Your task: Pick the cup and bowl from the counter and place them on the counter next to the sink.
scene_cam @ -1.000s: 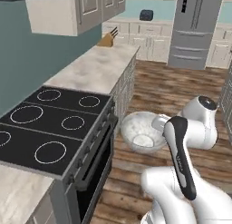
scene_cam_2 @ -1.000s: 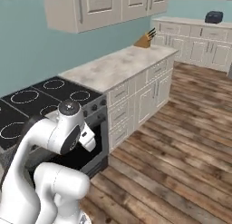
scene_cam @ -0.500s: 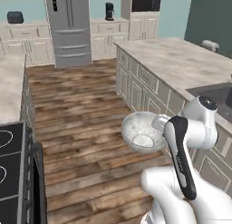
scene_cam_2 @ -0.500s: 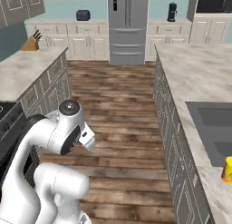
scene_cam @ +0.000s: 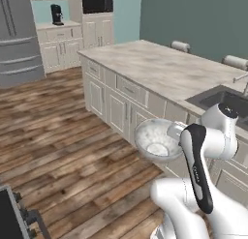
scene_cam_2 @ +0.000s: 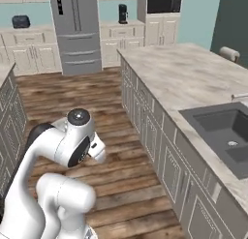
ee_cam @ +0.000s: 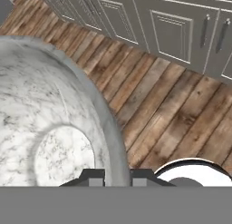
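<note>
Gripping the bowl [scene_cam: 156,140] by its rim, the end effector [ee_cam: 114,175] is seen in the hand view with one finger inside the wall and one outside, clamped on that thin edge. The bowl is carried in the air over the wooden floor [scene_cam: 63,151], just in front of the cream cabinets, near the sink [scene_cam_2: 225,134] and above the level of the table [scene_cam: 160,68]. From its speckled, stone-like look it is judged to be rigid, fairly heavy and smooth, so a pinch at one point of the rim could let it swing or slip; a chip is likely if it is knocked against the table edge. The rim is the only place narrow enough to be taken. The arm is folded close to the base, the forearm raised and the hand turned out toward the left.
</note>
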Available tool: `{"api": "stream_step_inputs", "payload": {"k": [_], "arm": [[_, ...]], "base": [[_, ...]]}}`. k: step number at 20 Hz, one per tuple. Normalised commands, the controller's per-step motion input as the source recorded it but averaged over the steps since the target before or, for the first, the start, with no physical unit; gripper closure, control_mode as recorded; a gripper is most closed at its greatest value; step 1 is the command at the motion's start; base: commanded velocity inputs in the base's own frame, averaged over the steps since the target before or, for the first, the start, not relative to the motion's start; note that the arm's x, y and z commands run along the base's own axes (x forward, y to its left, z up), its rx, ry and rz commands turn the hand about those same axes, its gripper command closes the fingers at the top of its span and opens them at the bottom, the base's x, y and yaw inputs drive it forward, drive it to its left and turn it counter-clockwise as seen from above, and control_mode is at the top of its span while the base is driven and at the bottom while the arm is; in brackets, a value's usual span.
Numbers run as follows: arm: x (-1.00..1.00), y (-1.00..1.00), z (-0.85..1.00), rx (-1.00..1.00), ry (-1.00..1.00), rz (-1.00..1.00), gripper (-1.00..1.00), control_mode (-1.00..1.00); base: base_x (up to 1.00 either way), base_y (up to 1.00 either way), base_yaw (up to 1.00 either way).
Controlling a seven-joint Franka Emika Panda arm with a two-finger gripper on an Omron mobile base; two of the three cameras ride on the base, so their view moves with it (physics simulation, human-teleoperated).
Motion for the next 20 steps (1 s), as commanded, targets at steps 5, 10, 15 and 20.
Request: {"api": "stream_step_inputs", "payload": {"k": [5,10,15,20], "arm": [[0.00,0.00,0.00,0.00,0.00,0.00,1.00,1.00],[0.00,0.00,0.00,0.00,0.00,0.00,1.00,1.00],[0.00,0.00,0.00,0.00,0.00,0.00,1.00,1.00],[0.00,0.00,0.00,0.00,0.00,0.00,1.00,1.00]], "base": [[1.00,1.00,-0.42],[1.00,0.85,-0.60],[0.85,0.67,-0.67],[0.43,0.65,-0.61]]}}
